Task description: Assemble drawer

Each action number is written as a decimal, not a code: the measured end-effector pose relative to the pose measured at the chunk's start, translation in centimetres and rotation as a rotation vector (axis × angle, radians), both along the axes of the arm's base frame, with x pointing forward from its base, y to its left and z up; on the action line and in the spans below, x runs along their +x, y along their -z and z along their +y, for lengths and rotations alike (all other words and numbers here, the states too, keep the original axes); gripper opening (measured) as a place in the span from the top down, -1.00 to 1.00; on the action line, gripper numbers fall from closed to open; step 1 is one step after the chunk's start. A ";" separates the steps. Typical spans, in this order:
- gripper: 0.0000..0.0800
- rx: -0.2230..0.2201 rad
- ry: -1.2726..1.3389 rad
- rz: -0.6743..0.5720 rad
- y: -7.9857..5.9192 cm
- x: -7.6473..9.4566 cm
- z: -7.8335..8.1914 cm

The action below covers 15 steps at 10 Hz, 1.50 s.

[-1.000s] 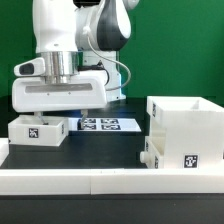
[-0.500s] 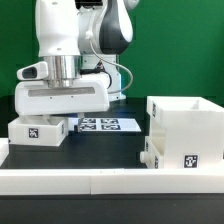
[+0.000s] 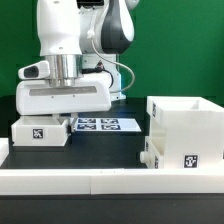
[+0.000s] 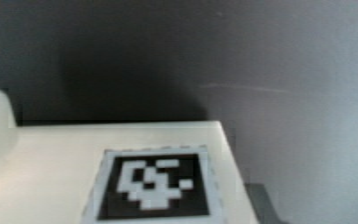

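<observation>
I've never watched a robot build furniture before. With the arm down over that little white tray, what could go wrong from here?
Two things, perhaps. The gripper sits low over the small tray, and its fingers hold the tray by one wall, so a poor grip could tip or drop it. Also, the tray lies close to the marker board; a nudge might push it onto those tags. The casing stands well off on the exterior view's right, so carrying the tray across leaves room for a slip.

Marker board (image 3: 98, 125) lies flat on the black tabletop (image 3: 110, 146), toward the back, several black-and-white tags on its face; its end on the exterior view's left is hidden. Long low white rail (image 3: 80, 180) runs along the front edge of the tabletop. Green backdrop (image 3: 170, 50) behind. Wrist view: white tray's tagged side up close against a dark surface (image 4: 194, 50), blurred.
</observation>
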<state>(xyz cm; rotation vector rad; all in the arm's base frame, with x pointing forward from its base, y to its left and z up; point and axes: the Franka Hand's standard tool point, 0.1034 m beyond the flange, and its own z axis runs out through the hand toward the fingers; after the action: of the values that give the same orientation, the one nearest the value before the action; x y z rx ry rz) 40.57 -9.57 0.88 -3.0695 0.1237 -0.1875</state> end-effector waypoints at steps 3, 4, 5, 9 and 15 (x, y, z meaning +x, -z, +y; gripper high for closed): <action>0.89 0.016 0.019 -0.012 -0.5 1.5 2.6; 0.89 0.022 0.020 -0.020 -0.9 2.4 3.8; 0.89 0.028 0.011 -0.021 -1.4 3.2 4.9; 0.89 0.065 -0.082 0.004 -3.6 7.1 6.4; 0.89 -0.011 -0.564 -0.035 -1.8 5.9 4.0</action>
<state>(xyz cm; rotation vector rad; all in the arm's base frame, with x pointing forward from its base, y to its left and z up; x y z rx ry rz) 46.45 -5.57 2.72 -2.9591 -0.7332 -0.2047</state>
